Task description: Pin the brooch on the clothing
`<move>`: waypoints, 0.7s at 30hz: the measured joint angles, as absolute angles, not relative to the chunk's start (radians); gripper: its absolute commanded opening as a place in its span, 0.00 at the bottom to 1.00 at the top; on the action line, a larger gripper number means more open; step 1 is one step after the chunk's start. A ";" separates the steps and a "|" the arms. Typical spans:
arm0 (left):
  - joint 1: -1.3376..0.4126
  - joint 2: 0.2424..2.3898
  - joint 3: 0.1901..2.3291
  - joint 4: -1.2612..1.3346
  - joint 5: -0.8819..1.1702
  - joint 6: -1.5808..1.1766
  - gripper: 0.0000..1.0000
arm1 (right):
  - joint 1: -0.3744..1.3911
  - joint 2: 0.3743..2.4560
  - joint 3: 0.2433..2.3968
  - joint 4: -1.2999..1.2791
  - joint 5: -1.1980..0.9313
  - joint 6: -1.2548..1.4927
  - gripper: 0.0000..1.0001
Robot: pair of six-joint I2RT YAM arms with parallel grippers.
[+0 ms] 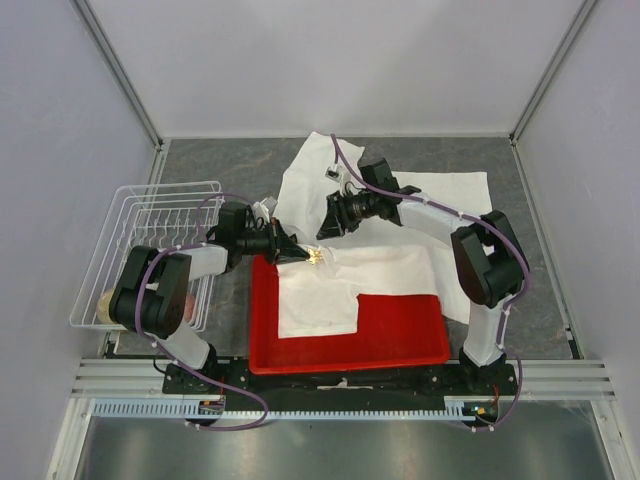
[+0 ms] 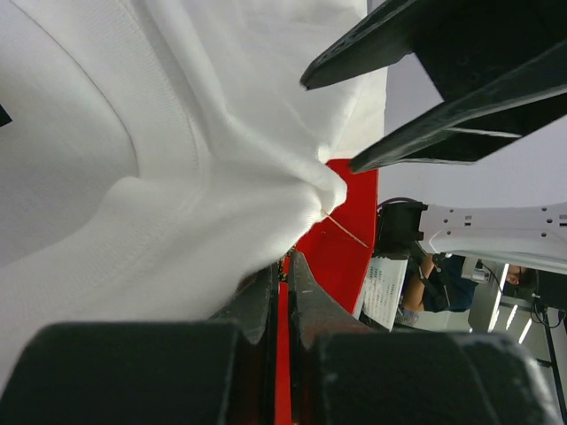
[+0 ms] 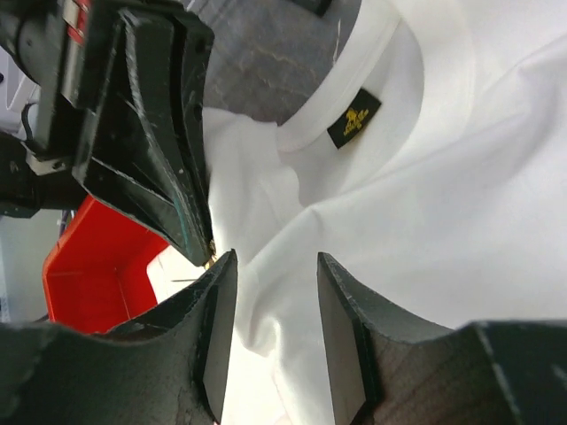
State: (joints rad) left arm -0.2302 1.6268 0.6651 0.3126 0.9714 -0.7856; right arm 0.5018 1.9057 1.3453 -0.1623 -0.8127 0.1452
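At the far left corner of the red tray, your left gripper sits clamped shut with the brooch right at its tips; whether it pinches the brooch, you cannot tell. Your right gripper hangs just beyond, jaws partly apart over bunched fabric of the T-shirt, which drapes across the tray.

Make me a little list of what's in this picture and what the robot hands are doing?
left gripper: shut, seemingly on the brooch
right gripper: open, close beside the brooch
brooch: tiny, gold, at the shirt's bunched edge
clothing: white T-shirt, draped over red tray and table
rack: white wire rack, left of the tray
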 measured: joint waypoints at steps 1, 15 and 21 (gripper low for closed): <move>-0.230 1.627 0.665 0.313 0.971 -0.783 0.02 | 0.503 1.915 1.345 -0.171 -0.815 0.139 0.47; -0.230 1.626 0.647 0.424 1.002 -0.790 0.02 | 0.511 1.932 1.346 -0.249 -0.925 0.047 0.51; -0.231 1.626 0.647 0.490 1.021 -0.814 0.02 | 0.511 1.932 1.353 -0.258 -0.950 0.036 0.47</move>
State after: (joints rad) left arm -0.2306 1.6260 0.6468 0.4904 1.0214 -0.8143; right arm 0.5114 1.9316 1.3525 -0.2577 -0.9497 0.0360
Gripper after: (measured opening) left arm 0.043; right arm 0.493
